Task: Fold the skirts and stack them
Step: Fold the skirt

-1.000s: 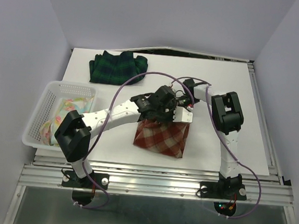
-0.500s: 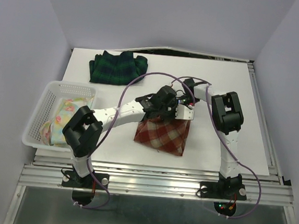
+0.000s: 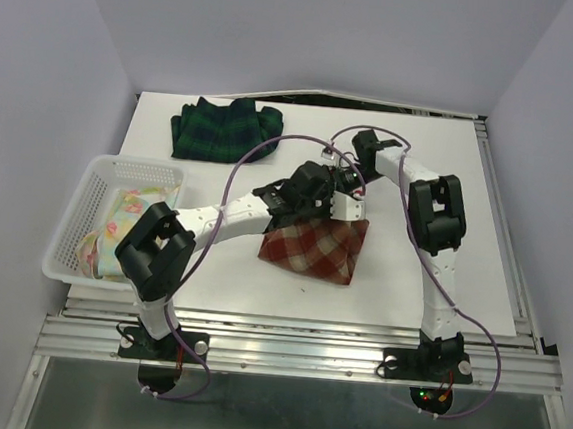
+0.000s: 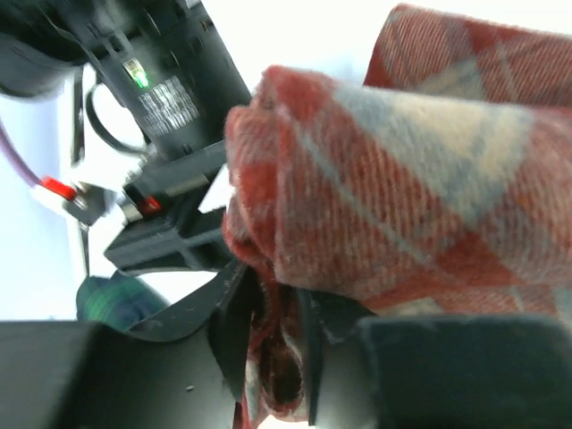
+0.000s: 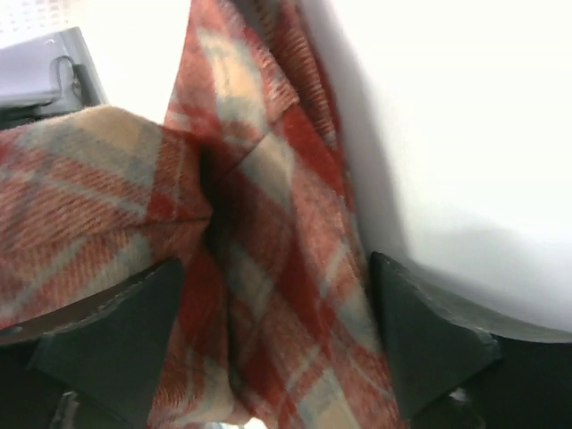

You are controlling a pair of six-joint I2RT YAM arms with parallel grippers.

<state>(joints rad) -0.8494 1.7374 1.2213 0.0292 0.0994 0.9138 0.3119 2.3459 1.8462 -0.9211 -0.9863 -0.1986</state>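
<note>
red-and-cream plaid skirt (image 3: 314, 249) is laid at table centre | a fold at its 12 o'clock edge lies loose between left gripper's slightly parted fingers | right gripper (image 5: 268, 349) is spread wide, cloth bunched between its fingers | dark green-navy plaid skirt (image 3: 224, 129) is laid at 11 o'clock | pastel skirt (image 3: 132, 206) is kept in basket (image 3: 135, 165) at 9 o'clock

A fold of red-and-cream plaid skirt (image 4: 402, 206) fills the centre and right, very close to the lens. At the bottom, the left gripper (image 4: 273, 349) has its dark fingers (image 4: 234, 331) slightly parted around a hanging edge of that cloth. The black right gripper (image 4: 192, 210) reaches in from upper left, touching the fold. Behind lie the white table (image 4: 295, 36) and, lower left, a scrap of dark green plaid skirt (image 4: 107, 299).
</note>
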